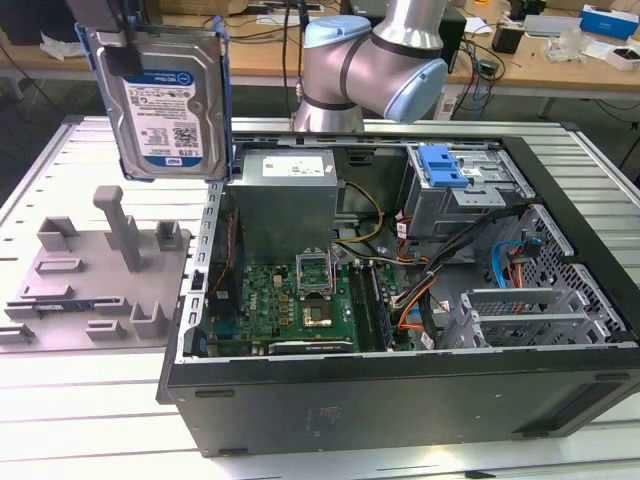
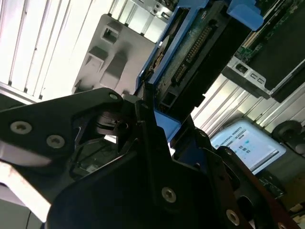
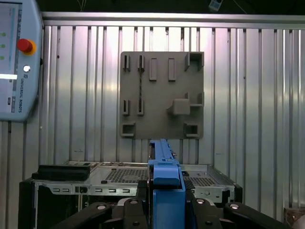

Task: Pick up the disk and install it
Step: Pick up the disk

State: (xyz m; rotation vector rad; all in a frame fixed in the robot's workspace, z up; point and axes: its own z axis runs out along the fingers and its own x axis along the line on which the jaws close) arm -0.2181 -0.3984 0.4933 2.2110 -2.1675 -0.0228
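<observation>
The disk [image 1: 165,100] hangs upright in the air at the exterior view's upper left, its white-and-blue label facing the camera and a blue carrier rail around it. My gripper [image 1: 118,45] is shut on its top edge. It hangs above the gap between the grey fixture plate [image 1: 100,270] and the open computer case [image 1: 400,385]. In the first wrist view the disk's blue rail [image 3: 164,183] stands edge-on between my black fingers [image 3: 126,212]. The second wrist view shows the disk's connector edge [image 2: 190,62].
The grey drive cage with a blue latch [image 1: 443,165] sits at the case's back right, across a gap from the power supply [image 1: 285,195]. The motherboard [image 1: 300,300] and cables lie inside. The arm's elbow [image 1: 370,70] stands behind the case. A teach pendant [image 3: 14,62] lies on the slatted table.
</observation>
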